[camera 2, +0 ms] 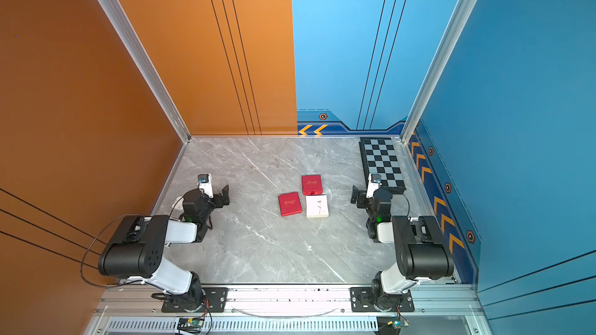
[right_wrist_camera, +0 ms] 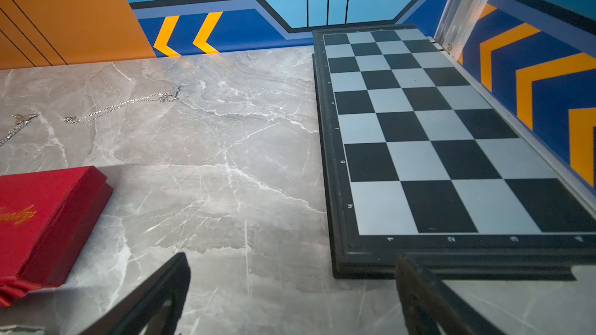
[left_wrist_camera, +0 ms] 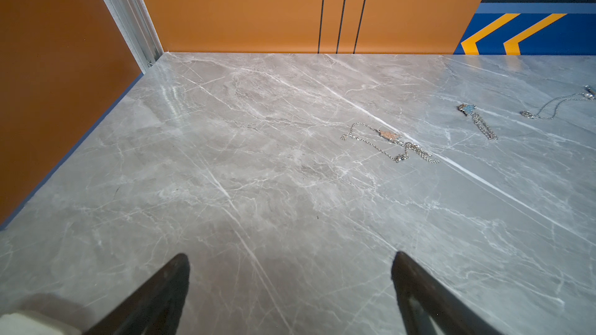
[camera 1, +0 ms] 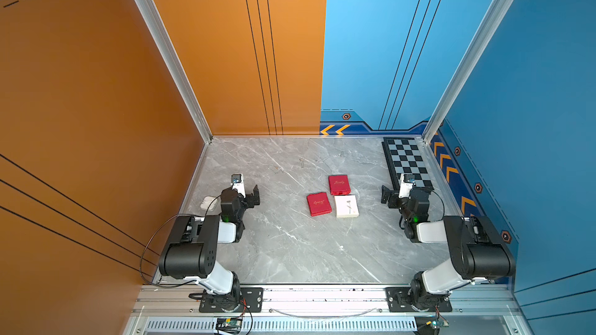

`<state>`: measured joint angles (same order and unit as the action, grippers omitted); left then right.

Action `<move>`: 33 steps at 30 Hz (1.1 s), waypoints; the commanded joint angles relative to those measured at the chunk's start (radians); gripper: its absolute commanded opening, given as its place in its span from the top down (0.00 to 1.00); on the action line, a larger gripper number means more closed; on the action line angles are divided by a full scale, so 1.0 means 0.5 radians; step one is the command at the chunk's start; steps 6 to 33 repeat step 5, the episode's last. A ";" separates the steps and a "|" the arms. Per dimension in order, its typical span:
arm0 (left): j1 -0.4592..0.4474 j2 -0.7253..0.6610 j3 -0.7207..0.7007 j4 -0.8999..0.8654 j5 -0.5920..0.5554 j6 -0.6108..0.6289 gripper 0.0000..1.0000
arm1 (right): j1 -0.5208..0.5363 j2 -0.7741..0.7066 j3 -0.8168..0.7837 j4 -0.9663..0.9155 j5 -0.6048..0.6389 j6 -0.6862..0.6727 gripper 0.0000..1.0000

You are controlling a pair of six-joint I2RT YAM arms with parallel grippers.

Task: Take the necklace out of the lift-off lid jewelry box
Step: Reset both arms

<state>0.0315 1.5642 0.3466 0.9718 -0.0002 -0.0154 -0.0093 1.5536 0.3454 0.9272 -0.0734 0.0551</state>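
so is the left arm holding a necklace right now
No, the left fingers stand open with nothing between them; the nearest necklace lies apart, farther ahead.

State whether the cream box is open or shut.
Open: the cream box stands uncovered, with a necklace lying exposed inside.

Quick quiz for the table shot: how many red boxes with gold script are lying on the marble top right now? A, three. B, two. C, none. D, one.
B: a top view shows a near red box beside the white tray and a far red box just behind that tray, with no third red one anywhere on the marble.
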 commanded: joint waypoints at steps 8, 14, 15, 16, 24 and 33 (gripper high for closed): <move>-0.017 -0.008 0.025 -0.026 -0.052 -0.009 0.02 | 0.019 -0.015 0.027 0.019 0.067 -0.038 0.00; -0.017 -0.008 0.025 -0.026 -0.052 -0.009 0.02 | 0.019 -0.015 0.027 0.019 0.067 -0.038 0.00; -0.017 -0.008 0.025 -0.026 -0.052 -0.009 0.02 | 0.019 -0.015 0.027 0.019 0.067 -0.038 0.00; -0.017 -0.008 0.025 -0.026 -0.052 -0.009 0.02 | 0.019 -0.015 0.027 0.019 0.067 -0.038 0.00; -0.017 -0.008 0.025 -0.026 -0.052 -0.009 0.02 | 0.019 -0.015 0.027 0.019 0.067 -0.038 0.00; -0.017 -0.008 0.025 -0.026 -0.052 -0.009 0.02 | 0.019 -0.015 0.027 0.019 0.067 -0.038 0.00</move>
